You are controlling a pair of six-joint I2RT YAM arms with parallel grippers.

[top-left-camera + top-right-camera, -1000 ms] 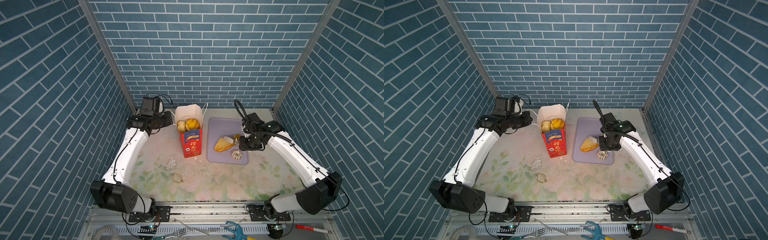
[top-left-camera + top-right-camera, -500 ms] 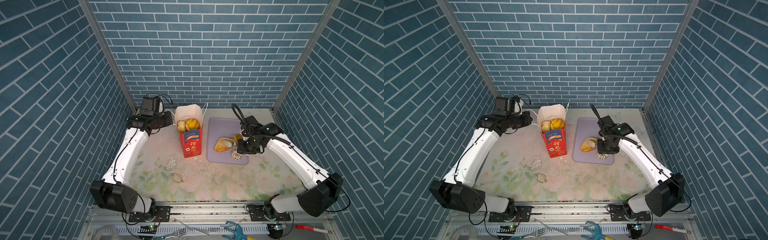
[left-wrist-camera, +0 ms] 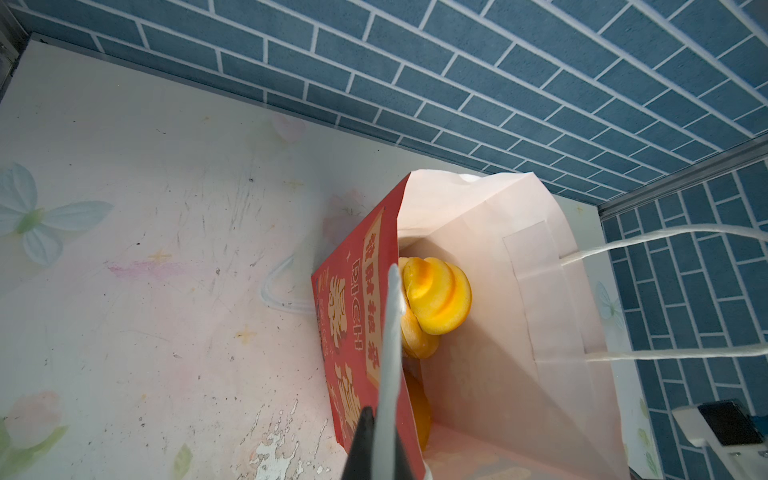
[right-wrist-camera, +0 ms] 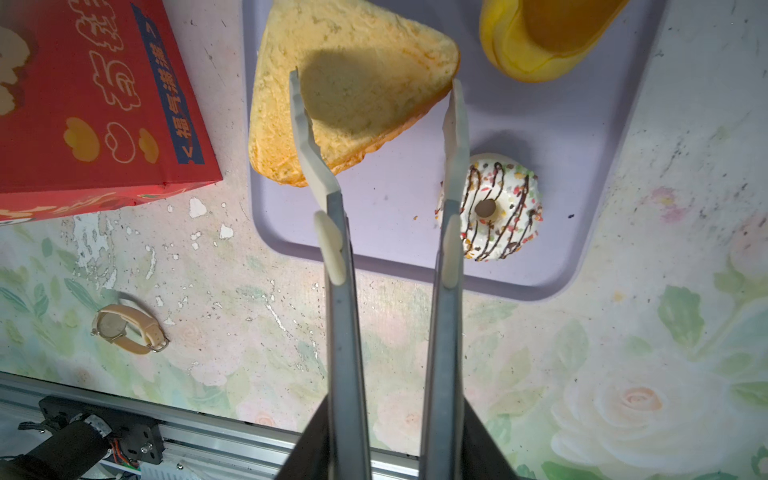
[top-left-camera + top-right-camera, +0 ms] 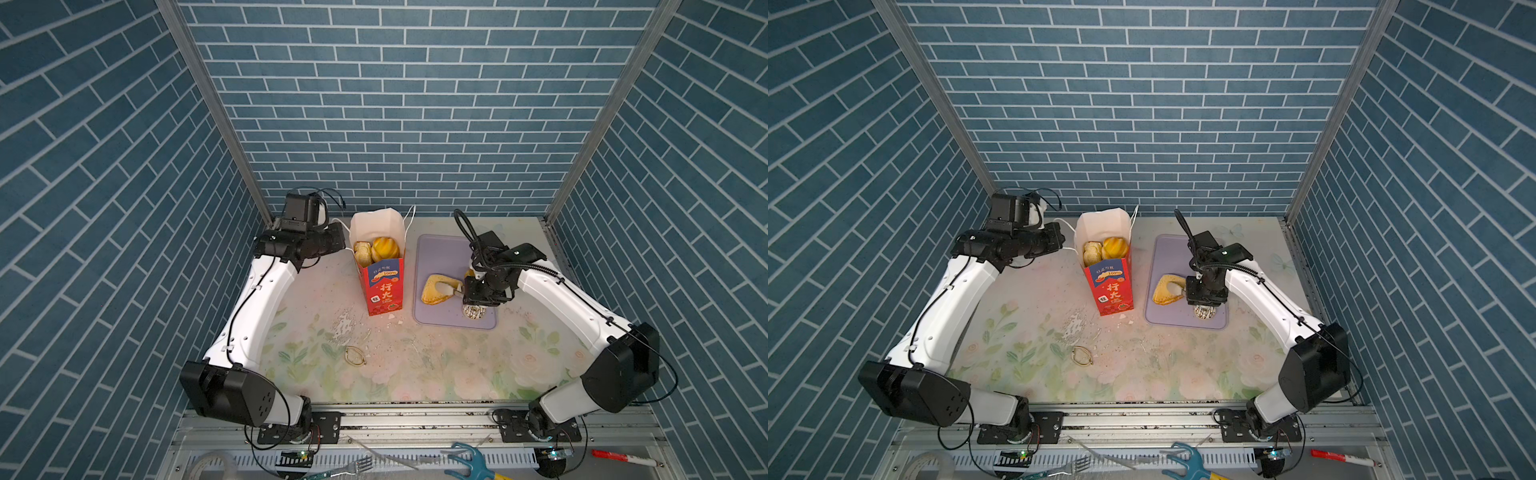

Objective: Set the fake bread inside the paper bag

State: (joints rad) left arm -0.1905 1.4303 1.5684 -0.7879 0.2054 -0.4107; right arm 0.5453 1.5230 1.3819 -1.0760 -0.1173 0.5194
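The red paper bag (image 5: pixel 384 286) stands upright with golden buns (image 5: pixel 384 248) inside. My left gripper (image 3: pixel 392 282) is shut on the bag's rim and sits at the bag's left side (image 5: pixel 345 246). A triangular toast slice (image 4: pixel 353 83) lies on the lilac tray (image 4: pixel 540 137). My right gripper (image 4: pixel 374 83) hangs over it, open. One finger (image 4: pixel 299 108) crosses the slice and the other meets its corner. A white drizzled doughnut (image 4: pixel 490 208) and a yellow bun (image 4: pixel 540 37) also lie on the tray.
A beige wristwatch (image 5: pixel 354 356) lies on the flowered table in front of the bag, amid paint flakes (image 5: pixel 343 326). Brick walls close in three sides. A fork (image 5: pixel 353 465), a blue tool (image 5: pixel 469 461) and a red marker (image 5: pixel 619 457) lie below the front rail.
My right gripper has moved a little forward and towards the bag, and its fingers now lie over the toast slice. The left arm and the bag have stayed put.
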